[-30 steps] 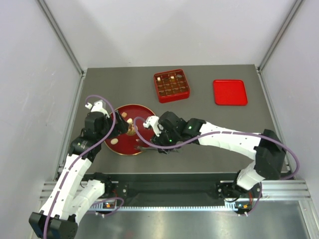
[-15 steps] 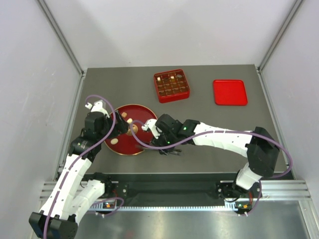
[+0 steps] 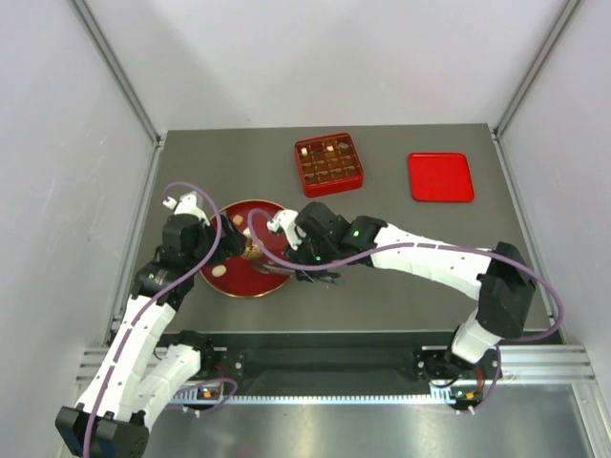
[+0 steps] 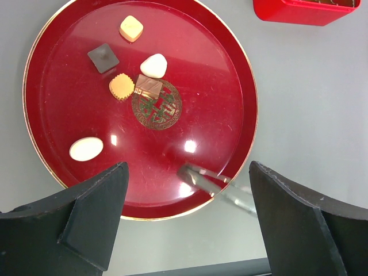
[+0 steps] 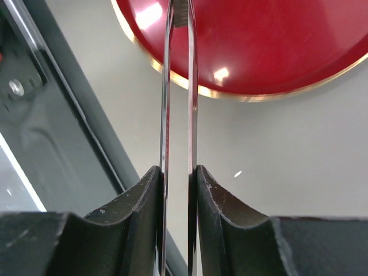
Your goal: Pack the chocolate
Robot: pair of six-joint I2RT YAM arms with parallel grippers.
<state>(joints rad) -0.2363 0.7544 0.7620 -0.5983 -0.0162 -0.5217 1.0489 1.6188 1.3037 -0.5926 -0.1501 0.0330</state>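
- The chocolate (image 4: 154, 65) is seen mostly on the round red plate (image 4: 218, 86). Five cream, tan and dark pieces are grouped near its centre emblem, and a white oval (image 4: 86, 149) is set apart near the rim.
- A few more pieces are seen in the far row of the red box (image 3: 299, 172).
- Tweezers (image 5: 192, 86) are clamped between the fingers of the right gripper (image 5: 178, 169). The blades are pressed nearly together.
- The tweezer tips are placed over the plate just inside its rim. Whether anything is pinched there cannot be told.
- The left gripper (image 4: 188, 172) is held wide open above the plate, with nothing gripped.
- A red lid (image 3: 440, 176) is laid on the table (image 4: 310, 103), to the right of the box.
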